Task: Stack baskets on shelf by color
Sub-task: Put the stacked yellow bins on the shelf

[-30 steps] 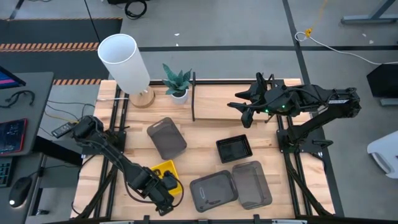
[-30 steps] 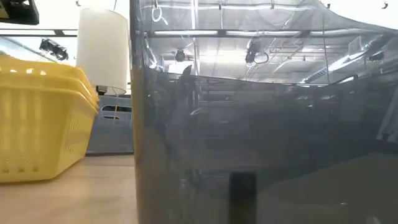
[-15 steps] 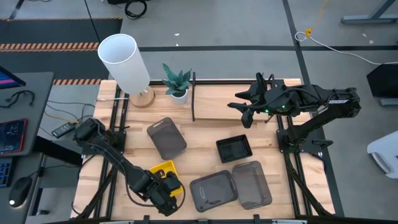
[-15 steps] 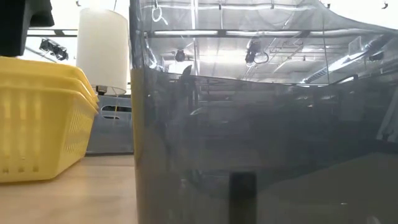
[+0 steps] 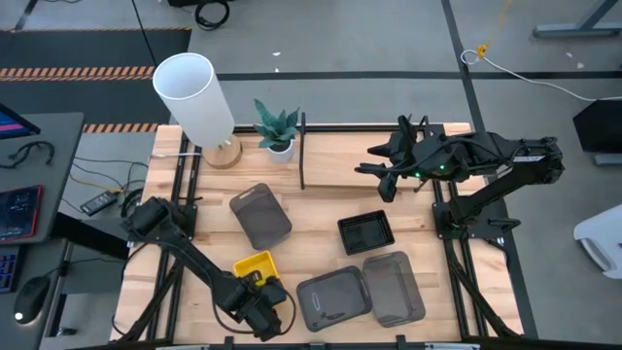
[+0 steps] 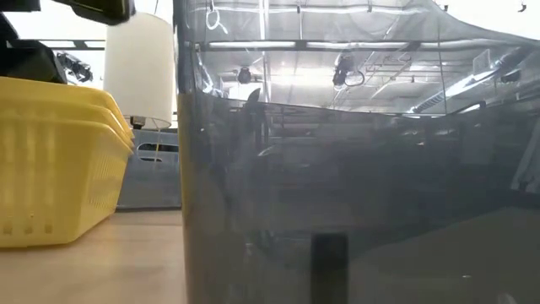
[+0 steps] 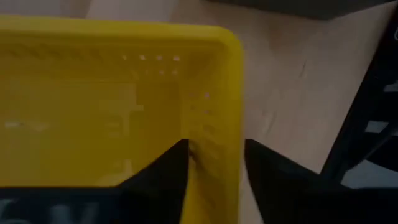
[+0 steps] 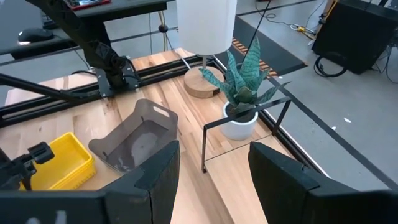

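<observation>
I'm starting at the lower left of the high view: my left gripper (image 5: 260, 309) sits at the near end of the yellow baskets (image 5: 255, 269). In the left wrist view the fingers (image 7: 166, 169) straddle the yellow wall, one inside and one outside, a narrow gap with the rim between them. Touching or squeezing? I can't tell, so no call on the grip.

Moving right, one grey basket (image 5: 260, 216) lies mid-table, tilted. Two more grey baskets (image 5: 364, 292) sit side by side at the lower centre, with the black baskets (image 5: 366, 232) just above them.

Upper right now: the shelf (image 5: 340, 160) shows only bare board in the high view, so I judge nothing is stacked there yet. Every colour is left to go. My right gripper (image 5: 387, 170) hangs over the shelf's right part, fingers (image 8: 155, 169) part open, nothing between them.

Hard to read: the low view is nearly filled by a grey basket wall, with the yellow stack at its left edge showing three nested rims. From above I can't count the black pile. The left arm covers the yellow stack's near end.
</observation>
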